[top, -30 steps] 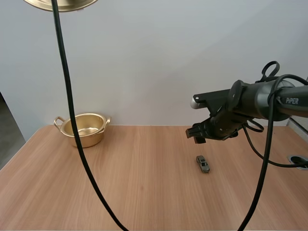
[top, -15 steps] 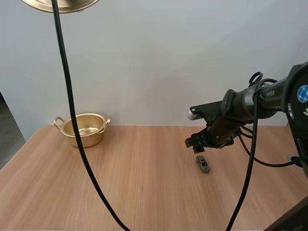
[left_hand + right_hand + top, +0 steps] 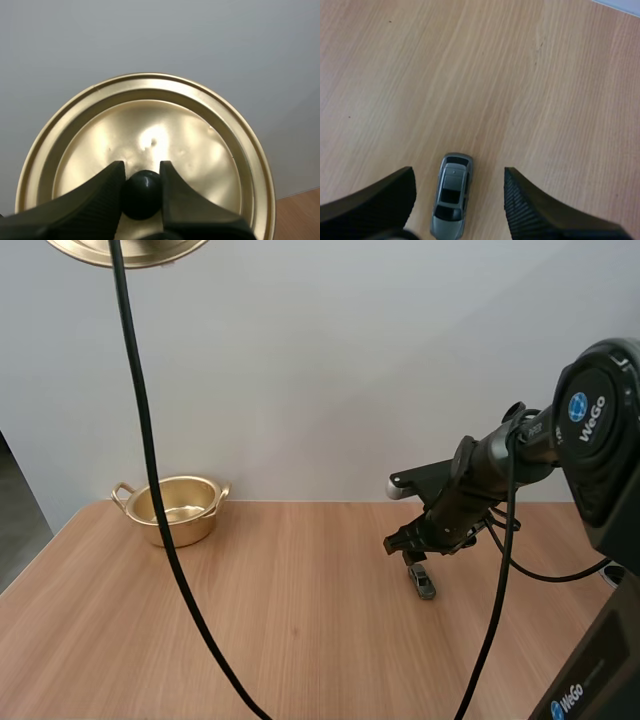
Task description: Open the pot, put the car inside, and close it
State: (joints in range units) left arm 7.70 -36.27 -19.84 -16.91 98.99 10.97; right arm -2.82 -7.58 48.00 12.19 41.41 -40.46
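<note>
Bench: light wooden bench (image 3: 300,640), with the round brass pot (image 3: 175,508) open at its far left corner.
Lid: brass lid (image 3: 150,125) aloft, its knob pinched by the left pincer (image 3: 141,174) (opening done).
Car: small grey toy car (image 3: 451,202) right of the bench's centre, straddled by the wide-open right pincer (image 3: 459,175), ungrasped.
Remaining: grasp, load, close.

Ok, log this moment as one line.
pot: open | lid: aloft, left jaws shut on knob | car: on table, between open right jaws
</note>
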